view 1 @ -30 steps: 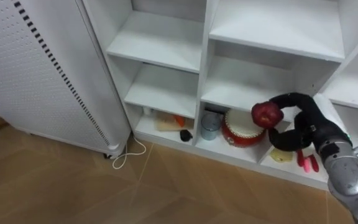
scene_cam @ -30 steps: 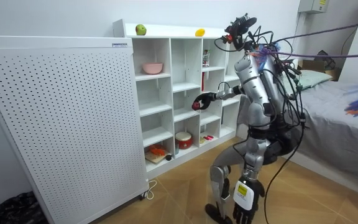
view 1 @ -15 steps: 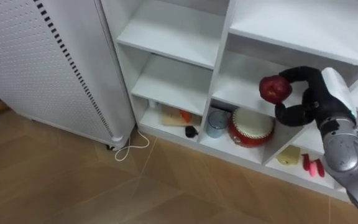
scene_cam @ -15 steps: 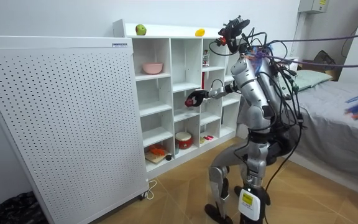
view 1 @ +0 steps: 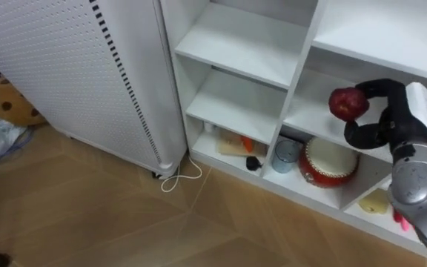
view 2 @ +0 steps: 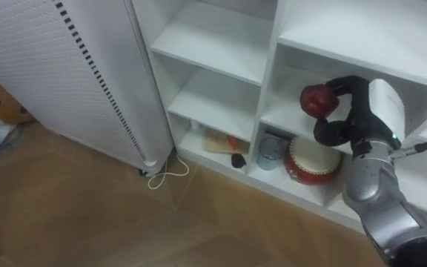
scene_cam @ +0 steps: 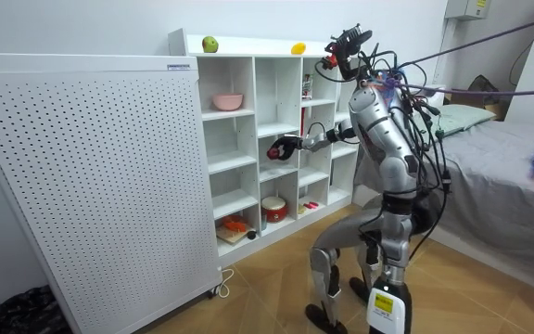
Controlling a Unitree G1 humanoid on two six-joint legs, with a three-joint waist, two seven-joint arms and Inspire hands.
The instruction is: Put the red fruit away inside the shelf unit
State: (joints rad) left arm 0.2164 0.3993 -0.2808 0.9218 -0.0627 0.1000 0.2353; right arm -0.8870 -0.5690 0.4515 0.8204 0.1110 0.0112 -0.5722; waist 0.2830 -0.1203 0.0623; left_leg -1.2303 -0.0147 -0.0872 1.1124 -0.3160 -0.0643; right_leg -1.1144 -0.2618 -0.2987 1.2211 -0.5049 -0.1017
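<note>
The robot stands on the wooden floor (scene_cam: 248,297) facing the white shelf unit (scene_cam: 248,139), knees bent, with its right arm stretched toward the middle column. The right hand (view 1: 390,119) has its dark fingers and thumb curled round a red apple (view 1: 348,104) and holds it clear of any board, at the open front of the compartment just above the bottom one; whether it is already inside the opening I cannot tell. Below the apple, in the bottom compartment, a red drum (view 1: 330,159) stands beside a pale blue cup (view 1: 285,156). The next compartment to the left holds a wooden board (view 1: 232,144) with something orange on it, and a small black object (view 1: 253,162) near it. A green apple (scene_cam: 210,44) and a yellow fruit (scene_cam: 298,48) sit on top of the unit, well apart, and a pink bowl (scene_cam: 228,101) rests on an upper shelf. A white perforated panel (view 1: 65,67) stands just left of the unit, with a white cord (view 1: 180,178) looped on the floor at its foot.
</note>
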